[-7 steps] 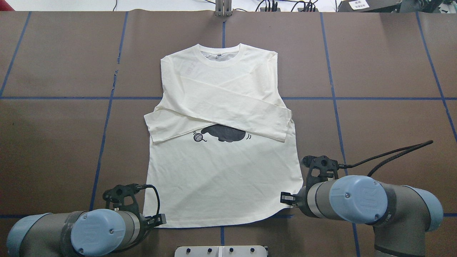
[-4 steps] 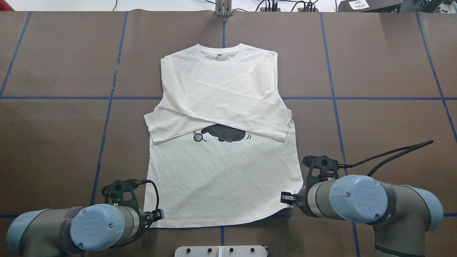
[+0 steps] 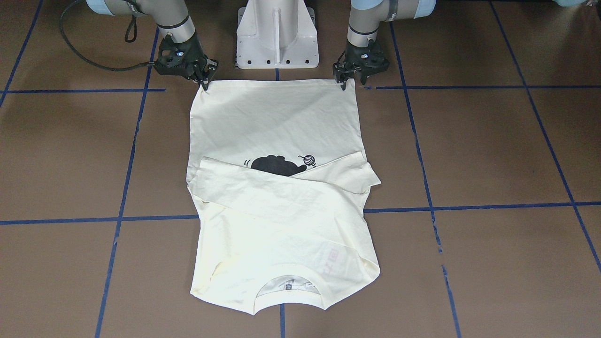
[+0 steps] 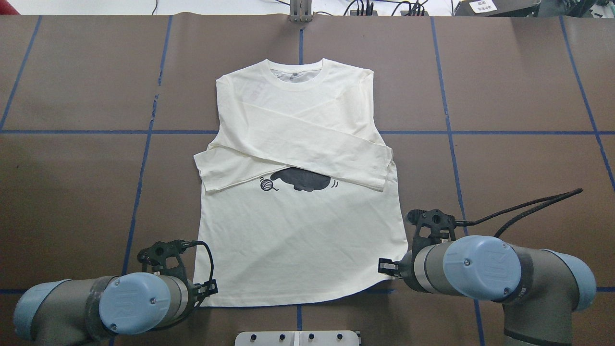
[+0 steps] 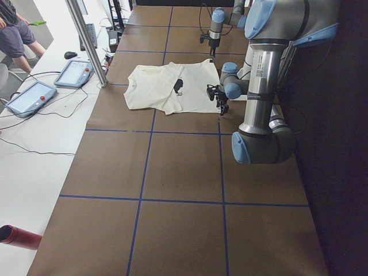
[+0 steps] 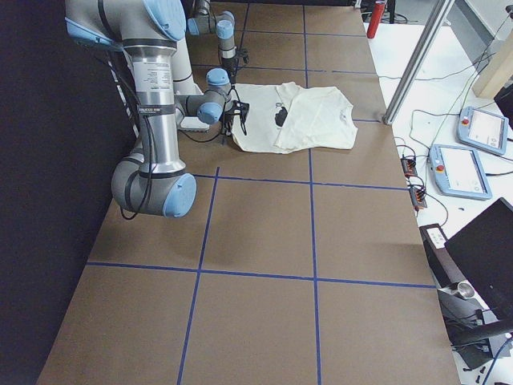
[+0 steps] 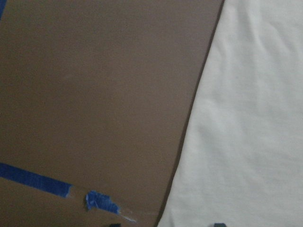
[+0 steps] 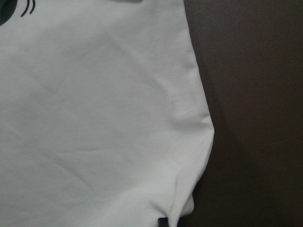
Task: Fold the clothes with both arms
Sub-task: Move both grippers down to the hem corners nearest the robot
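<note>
The cream shirt (image 4: 298, 230) lies flat and face up on the brown table, collar at the far side. Both sleeves are folded across the chest and half cover the black cat and yarn ball print (image 4: 302, 180). My left gripper (image 4: 210, 288) is open at the near left hem corner. Its fingertips (image 7: 217, 225) stand wide apart, with the shirt edge (image 7: 246, 118) running between them. My right gripper (image 3: 205, 83) is shut on the near right hem corner, and the cloth (image 8: 94, 118) bunches there. In the front-facing view the left gripper (image 3: 351, 84) stands at the other corner.
The white pedestal base (image 3: 277, 42) stands just behind the hem, between the arms. A black cable (image 4: 528, 209) loops out from the right wrist. Blue tape lines (image 4: 144, 158) grid the table. Teach pendants (image 5: 75, 72) and a metal post (image 5: 86, 40) stand beyond the far edge.
My left arm has moved a little forward and to the left, bringing its gripper onto the hem corner. The right arm and the shirt have not moved.
</note>
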Robot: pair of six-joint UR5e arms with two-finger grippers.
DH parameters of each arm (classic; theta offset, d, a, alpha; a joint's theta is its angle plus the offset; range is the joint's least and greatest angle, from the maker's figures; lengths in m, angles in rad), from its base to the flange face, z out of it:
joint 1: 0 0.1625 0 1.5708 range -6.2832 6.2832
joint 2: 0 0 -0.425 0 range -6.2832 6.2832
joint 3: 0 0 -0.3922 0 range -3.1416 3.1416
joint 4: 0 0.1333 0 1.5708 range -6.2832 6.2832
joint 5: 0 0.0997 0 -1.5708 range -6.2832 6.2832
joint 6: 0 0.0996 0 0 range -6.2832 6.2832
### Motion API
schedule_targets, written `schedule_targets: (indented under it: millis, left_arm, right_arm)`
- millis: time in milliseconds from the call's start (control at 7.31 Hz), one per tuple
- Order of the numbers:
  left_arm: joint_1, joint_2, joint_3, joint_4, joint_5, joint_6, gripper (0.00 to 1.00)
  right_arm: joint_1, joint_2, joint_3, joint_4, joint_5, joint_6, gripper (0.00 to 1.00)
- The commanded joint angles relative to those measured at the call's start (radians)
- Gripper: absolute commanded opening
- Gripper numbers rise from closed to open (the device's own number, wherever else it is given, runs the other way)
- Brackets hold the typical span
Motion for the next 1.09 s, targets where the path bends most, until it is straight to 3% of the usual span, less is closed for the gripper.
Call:
schedule_targets:
  millis: [0,137,684,957]
  left_arm:
    - [-0.002,-0.001,0.001,0.000,0.000,-0.002,0.15]
    - [-0.003,-0.006,-0.005,0.000,-0.002,0.003,0.02]
    - [-0.017,-0.017,-0.054,0.008,-0.009,0.006,0.00]
    - [-0.018,-0.011,-0.108,0.010,-0.011,0.007,0.00]
  right_arm:
    - [0.000,-0.001,0.000,0.000,0.000,-0.001,0.00]
    - [0.000,-0.001,0.000,0.000,0.000,-0.001,0.00]
    - [0.017,-0.007,0.019,0.000,0.014,-0.003,0.00]
    - [0.021,-0.059,0.095,0.000,0.029,-0.003,0.00]
